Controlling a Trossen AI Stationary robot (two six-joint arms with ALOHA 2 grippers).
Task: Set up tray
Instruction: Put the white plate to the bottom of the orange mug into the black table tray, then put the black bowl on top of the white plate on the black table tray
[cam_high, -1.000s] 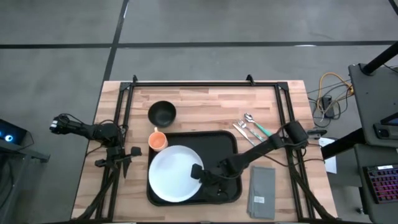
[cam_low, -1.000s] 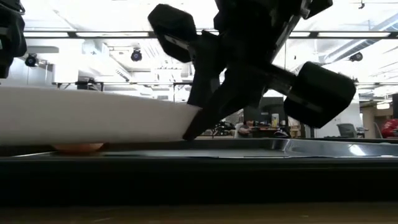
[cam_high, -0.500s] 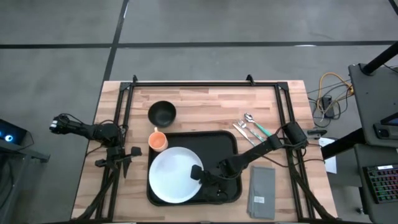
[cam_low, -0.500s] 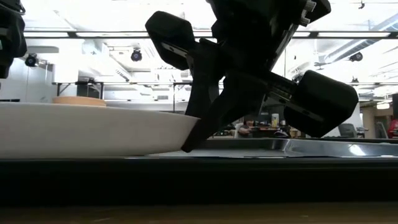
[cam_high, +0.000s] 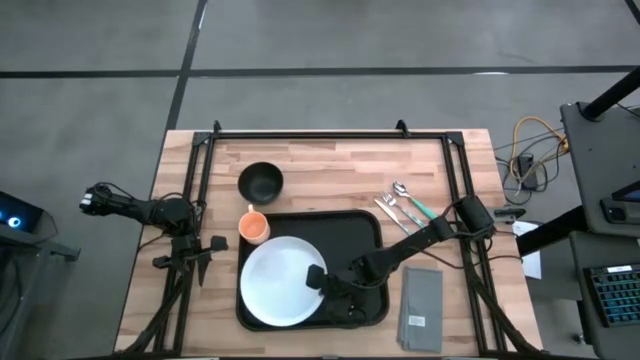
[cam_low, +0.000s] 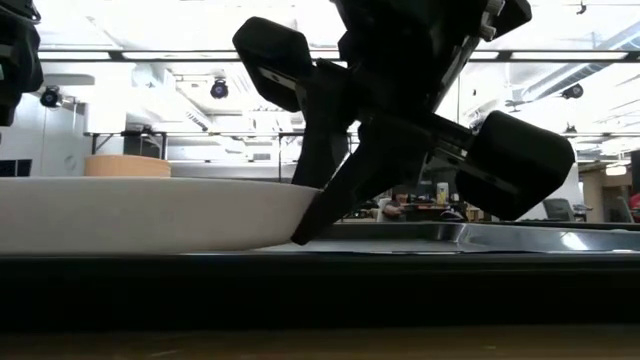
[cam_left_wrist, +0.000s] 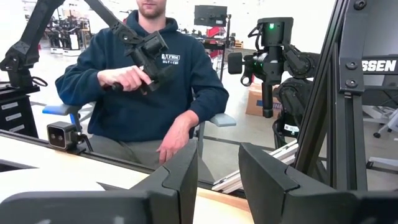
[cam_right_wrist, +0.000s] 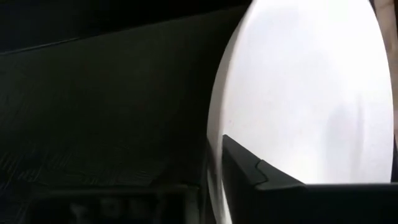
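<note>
White plate (cam_high: 279, 280) on tray (cam_high: 365, 232); right gripper (cam_high: 322, 279) fingers just opening at rim. Bowl (cam_high: 261, 181), cutlery (cam_high: 405, 207), napkin (cam_high: 420, 309) pending (left gripper (cam_left_wrist: 217, 180) parked, fingers apart).

The plate (cam_high: 281, 281) lies in the tray (cam_high: 360, 228), toward its left. Cup (cam_high: 254, 226) in the tray's left rear corner, bowl (cam_high: 261, 181) behind it. Cutlery (cam_high: 404, 206) right rear; napkin (cam_high: 421, 308) right, seemingly clear of the rim.

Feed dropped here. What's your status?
Right gripper just opening at white plate's rim, plate on tray. Left gripper open, parked over the table's left side. Nothing blocking.
</note>
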